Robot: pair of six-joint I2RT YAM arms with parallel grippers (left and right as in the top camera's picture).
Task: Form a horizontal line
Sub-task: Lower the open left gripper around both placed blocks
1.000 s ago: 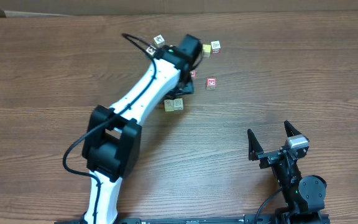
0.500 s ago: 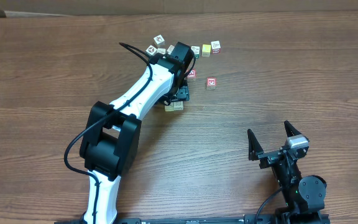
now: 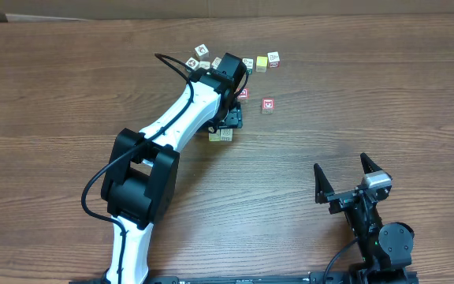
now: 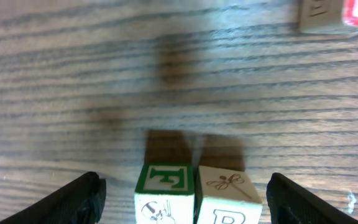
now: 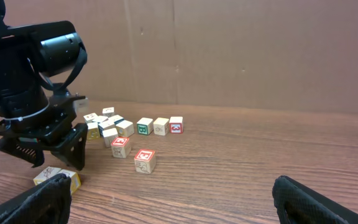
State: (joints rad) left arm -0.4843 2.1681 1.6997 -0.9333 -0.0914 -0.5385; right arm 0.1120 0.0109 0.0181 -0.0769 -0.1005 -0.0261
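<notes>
My left gripper (image 3: 228, 121) is open, low over a pair of touching cubes (image 3: 221, 135) in the middle of the table. In the left wrist view, the green-lettered cube (image 4: 163, 191) and the cream cube with a dragonfly (image 4: 229, 194) stand side by side between the open fingers (image 4: 185, 186), untouched. Two red-faced cubes (image 3: 243, 93) (image 3: 268, 105) lie apart to the upper right. No straight row of four cubes shows. My right gripper (image 3: 343, 175) is open and empty at the near right; its fingers (image 5: 182, 202) frame bare wood.
A loose cluster of cubes (image 3: 203, 59) lies behind the left wrist. Three more cubes (image 3: 262, 63) sit in a short row at the back; they also show in the right wrist view (image 5: 160, 126). A brown wall stands behind the table.
The left arm has swung slightly left and brought its gripper down over the pair of cubes. In the last half second nothing moved. The right arm is still.
</notes>
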